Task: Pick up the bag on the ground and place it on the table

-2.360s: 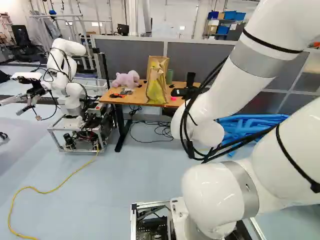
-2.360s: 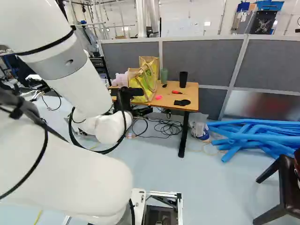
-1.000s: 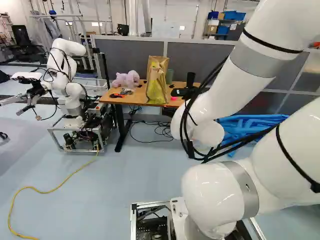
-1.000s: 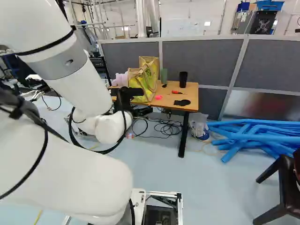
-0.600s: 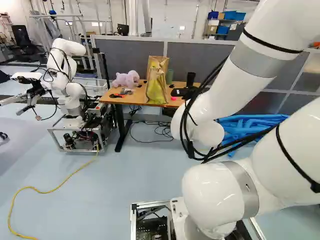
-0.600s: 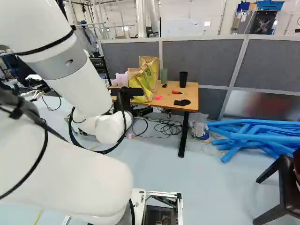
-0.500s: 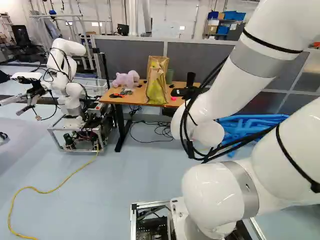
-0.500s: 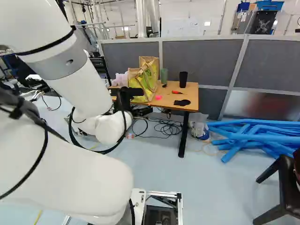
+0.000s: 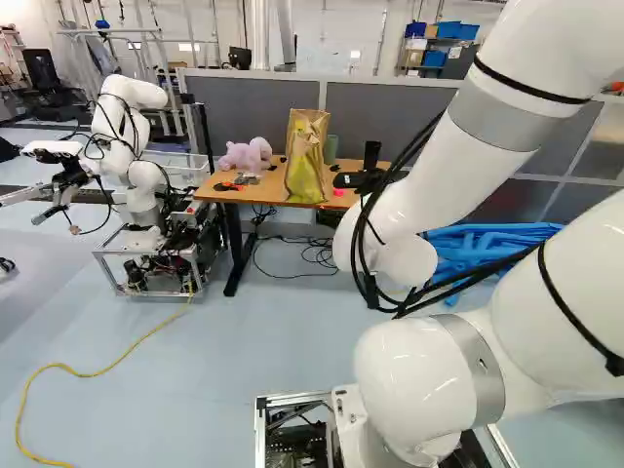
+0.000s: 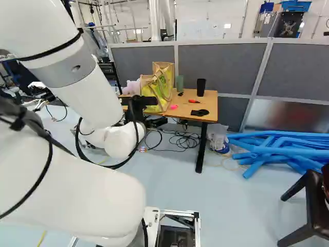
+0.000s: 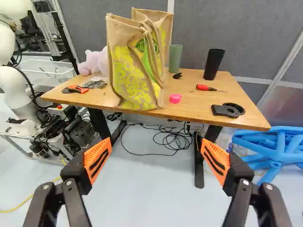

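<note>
Standing in the upper left of the left base view, another robot [image 9: 144, 185], white and jointed, sits well apart from the work. Right of it, a pale pink plush toy [image 9: 246, 155] lies on the wooden-topped table with dark legs [image 9: 263, 191]. Next comes the task's thing, the tall tan burlap bag with yellow printing [image 9: 308, 174], upright on that tabletop at upper centre (one bag gaping or two nested close, I cannot tell). Right of the middle rises the thick white jointed arm [image 9: 492, 112]. Its black gripper with orange pads [image 11: 156, 144] is spread wide in the wrist view, nothing between the fingers, the bag ahead of it and apart.

Farther right, at the right base view's centre right, a pale crumpled bundle [image 10: 218, 139] rests on the floor near a table leg, beside long blue foam tubes [image 10: 277, 146].

As for change, I see none: base and arm hold their earlier pose, and the bag has not shifted on the wood. That suggests the placing is finished, with no regrasp needed; the next move is likely just drawing clear, minding the bag's loose handles.
</note>
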Robot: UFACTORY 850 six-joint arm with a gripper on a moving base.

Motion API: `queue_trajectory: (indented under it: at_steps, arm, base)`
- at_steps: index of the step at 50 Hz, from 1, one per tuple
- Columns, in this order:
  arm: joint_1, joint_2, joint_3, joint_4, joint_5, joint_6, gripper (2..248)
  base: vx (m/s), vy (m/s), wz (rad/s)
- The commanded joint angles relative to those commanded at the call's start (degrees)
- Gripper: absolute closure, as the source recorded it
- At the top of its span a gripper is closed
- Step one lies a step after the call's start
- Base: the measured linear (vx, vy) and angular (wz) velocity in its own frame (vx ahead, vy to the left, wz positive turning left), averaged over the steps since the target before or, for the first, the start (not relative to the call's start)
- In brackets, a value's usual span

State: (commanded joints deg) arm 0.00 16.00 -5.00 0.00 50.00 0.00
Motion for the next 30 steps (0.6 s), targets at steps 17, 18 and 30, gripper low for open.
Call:
queue_trajectory:
  at_steps: [17,18,30]
  arm:
    - [0.0,0.0,0.0,0.0,0.0,0.0,3]
    - [0.0,0.0,0.0,0.0,0.0,0.0,3]
    - [0.0,0.0,0.0,0.0,0.0,0.0,3]
  base:
    - [0.0,0.0,0.0]
    - [0.0,0.0,0.0]
    - [0.0,0.0,0.0]
